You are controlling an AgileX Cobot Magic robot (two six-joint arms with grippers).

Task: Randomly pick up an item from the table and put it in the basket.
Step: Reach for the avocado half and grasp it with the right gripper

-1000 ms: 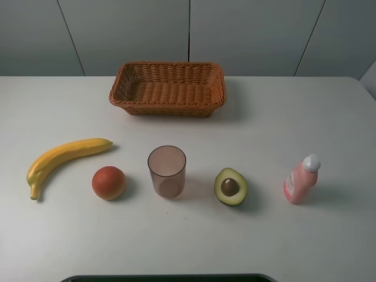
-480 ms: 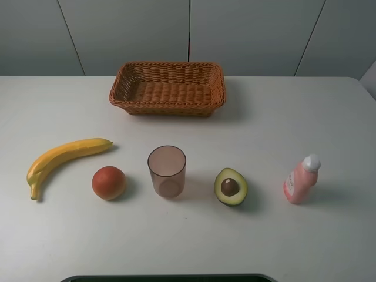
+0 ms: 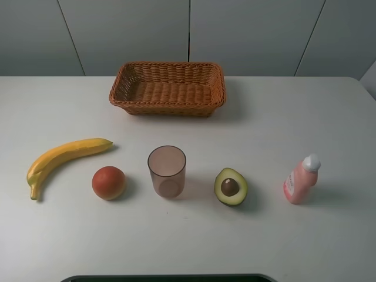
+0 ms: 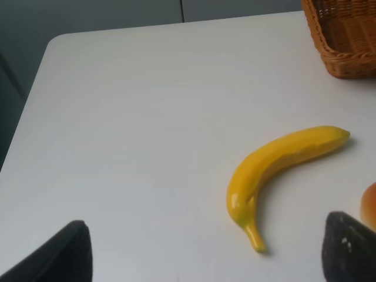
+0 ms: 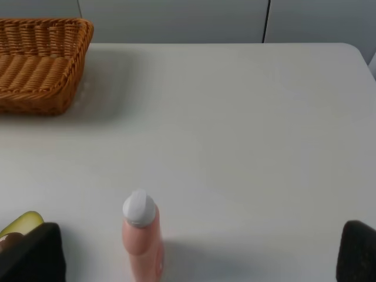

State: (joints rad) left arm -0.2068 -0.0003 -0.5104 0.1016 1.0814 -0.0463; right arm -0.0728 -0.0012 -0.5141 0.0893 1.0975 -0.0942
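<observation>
The halved avocado (image 3: 230,187) lies cut side up on the white table (image 3: 264,126), right of centre near the front. It shows partly in the right wrist view (image 5: 20,223), beside one finger. The empty wicker basket (image 3: 167,88) stands at the back centre; a corner of it shows in the left wrist view (image 4: 346,41) and one end in the right wrist view (image 5: 35,64). Neither arm shows in the exterior view. My left gripper (image 4: 202,247) is open and empty near the banana. My right gripper (image 5: 200,235) is open and empty, with the pink bottle on the table beyond its fingers.
A yellow banana (image 3: 64,155) lies at the front left, also in the left wrist view (image 4: 276,170). An orange-red fruit (image 3: 108,183), a translucent brownish cup (image 3: 167,171) and a pink bottle (image 3: 301,180) with a white cap (image 5: 140,208) stand in the avocado's row.
</observation>
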